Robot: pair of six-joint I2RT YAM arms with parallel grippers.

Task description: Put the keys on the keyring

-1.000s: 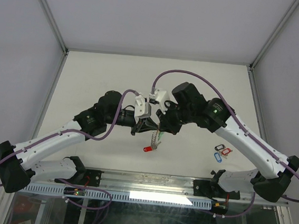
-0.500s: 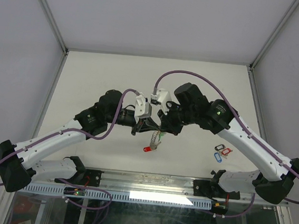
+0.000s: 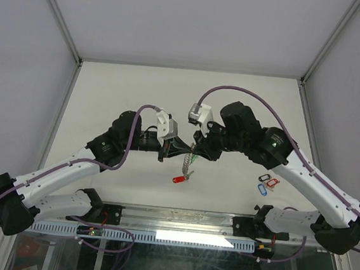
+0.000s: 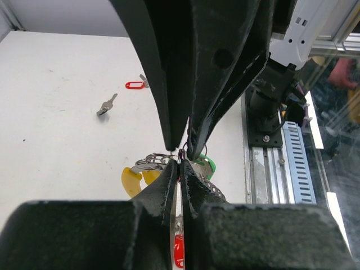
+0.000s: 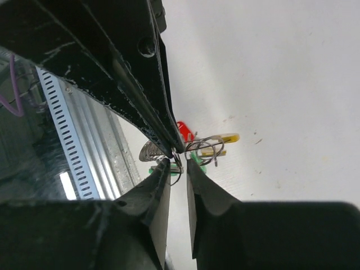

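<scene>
Both grippers meet tip to tip above the table's front middle. My left gripper [image 3: 178, 149] [image 4: 181, 163] is shut on a thin wire of the keyring [image 4: 147, 160], a silvery coiled loop [image 5: 147, 152] hanging under the tips. Keys hang from it with a yellow tag [image 4: 131, 180], a green tag [image 4: 208, 167] and a red tag [image 3: 178, 179]. My right gripper [image 3: 196, 150] [image 5: 179, 164] faces the left one with its jaws a little apart. A small wire ring lies in the gap, next to its left finger.
Loose keys with red and blue tags [image 3: 266, 183] lie on the table at the front right. The left wrist view shows a red tag [image 4: 135, 85] and a bare key [image 4: 107, 104] there. A metal rail [image 3: 178, 219] runs along the near edge.
My right gripper's jaws have parted slightly from shut. Both wrists have shifted a little, the right arm swinging outward, while the key bunch stays hanging in the same place.
</scene>
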